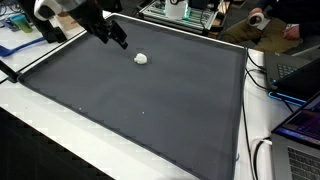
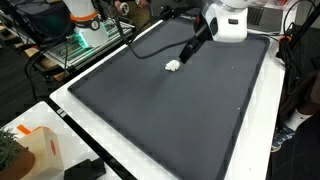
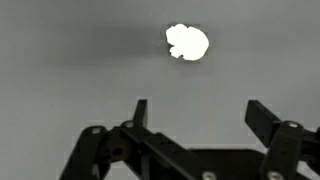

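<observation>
Gripper (image 1: 118,40) open, both fingers spread wide with nothing between them; confirmed in the wrist view, where the two dark fingertips (image 3: 141,108) stand well apart over bare grey surface and the gripper (image 3: 195,106) holds nothing. Arm reaches in over the far corner of the dark grey mat (image 1: 150,110), pointed down at a slant toward it. Nearest thing: a small white crumpled lump (image 1: 142,58), lying on the mat near its far edge, just beside the fingertips and apart from them, no contact visible. In an exterior view the lump (image 2: 173,66) sits right below and beside the gripper (image 2: 186,56); from this angle they nearly overlap, so the gap cannot be judged here. Wrist view puts the lump (image 3: 187,42) ahead of the fingers, roughly centred between them, clear of both tips. What the lump is made of cannot be told; irregular, bright, overexposed. Mat (image 2: 170,120) covers most of a white table (image 1: 40,115). A black cable (image 2: 150,42) trails across the mat's far part toward the arm. Laptop (image 1: 300,140) at the table's side, off the mat. Brown cardboard box (image 2: 38,150) at a near corner, well apart from the gripper.
</observation>
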Controlling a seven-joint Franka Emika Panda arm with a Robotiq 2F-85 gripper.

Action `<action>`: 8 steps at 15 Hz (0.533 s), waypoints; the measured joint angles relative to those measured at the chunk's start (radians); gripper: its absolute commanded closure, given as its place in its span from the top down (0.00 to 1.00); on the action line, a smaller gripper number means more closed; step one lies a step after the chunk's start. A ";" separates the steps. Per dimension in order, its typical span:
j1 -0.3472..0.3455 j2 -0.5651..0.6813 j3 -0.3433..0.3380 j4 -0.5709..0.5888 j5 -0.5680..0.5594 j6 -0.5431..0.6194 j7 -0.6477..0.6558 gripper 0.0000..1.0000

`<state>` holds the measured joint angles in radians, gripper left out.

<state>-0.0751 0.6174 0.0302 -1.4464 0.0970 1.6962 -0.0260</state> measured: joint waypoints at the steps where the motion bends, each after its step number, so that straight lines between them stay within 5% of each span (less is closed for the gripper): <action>1: -0.001 0.018 -0.001 0.018 0.002 -0.016 0.000 1.00; 8: 0.003 0.170 -0.008 0.187 0.002 -0.123 0.037 1.00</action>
<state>-0.0721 0.7871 0.0225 -1.2598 0.0991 1.5736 0.0115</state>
